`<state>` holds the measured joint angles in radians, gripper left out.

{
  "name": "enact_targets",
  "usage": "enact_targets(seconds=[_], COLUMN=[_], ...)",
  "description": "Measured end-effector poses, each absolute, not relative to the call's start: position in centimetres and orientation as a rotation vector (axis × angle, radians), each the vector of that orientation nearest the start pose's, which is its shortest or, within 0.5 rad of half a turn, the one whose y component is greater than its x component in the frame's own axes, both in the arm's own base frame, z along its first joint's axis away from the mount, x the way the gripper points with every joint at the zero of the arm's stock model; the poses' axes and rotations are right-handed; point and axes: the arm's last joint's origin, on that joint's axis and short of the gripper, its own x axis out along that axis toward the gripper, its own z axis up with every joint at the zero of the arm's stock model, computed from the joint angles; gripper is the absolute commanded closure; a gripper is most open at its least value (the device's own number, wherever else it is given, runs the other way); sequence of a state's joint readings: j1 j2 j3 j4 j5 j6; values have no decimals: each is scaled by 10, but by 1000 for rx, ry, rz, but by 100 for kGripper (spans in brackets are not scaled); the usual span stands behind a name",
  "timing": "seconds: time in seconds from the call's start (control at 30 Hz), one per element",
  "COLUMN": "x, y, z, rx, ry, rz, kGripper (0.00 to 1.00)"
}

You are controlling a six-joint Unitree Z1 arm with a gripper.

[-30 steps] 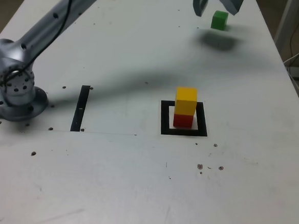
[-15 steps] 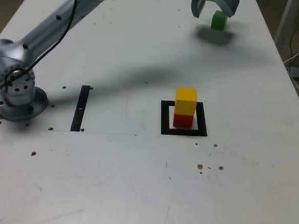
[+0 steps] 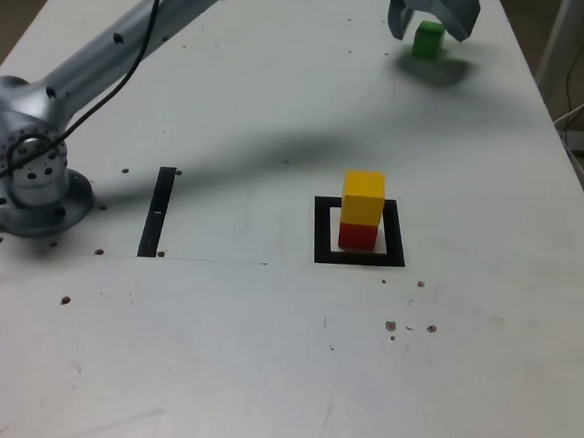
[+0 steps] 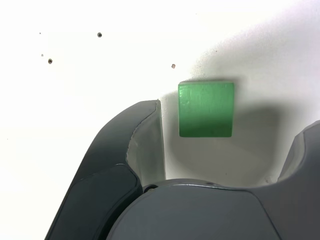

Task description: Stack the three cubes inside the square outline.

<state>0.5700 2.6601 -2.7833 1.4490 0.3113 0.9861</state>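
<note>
a grey robot arm reaches across a white table (image 3: 232, 355) to its far edge. its gripper (image 3: 432, 16) stands wide apart, jaws still above and short of the green cube (image 3: 428, 40), not gripping it. nearer the camera, the yellow cube (image 3: 363, 198) sits on the red cube (image 3: 358, 235) inside the square outline (image 3: 322, 231).

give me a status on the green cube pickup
Gripper open, jaws still above and short of green cube, not gripping. Yellow cube on red cube in square outline. Nothing in the way.
</note>
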Motion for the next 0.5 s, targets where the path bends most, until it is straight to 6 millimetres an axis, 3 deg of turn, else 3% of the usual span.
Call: enact_targets(seconds=[0.5], x=[457], y=[313], z=[219], rx=[586], ry=[1566], rz=[1], kGripper=[17])
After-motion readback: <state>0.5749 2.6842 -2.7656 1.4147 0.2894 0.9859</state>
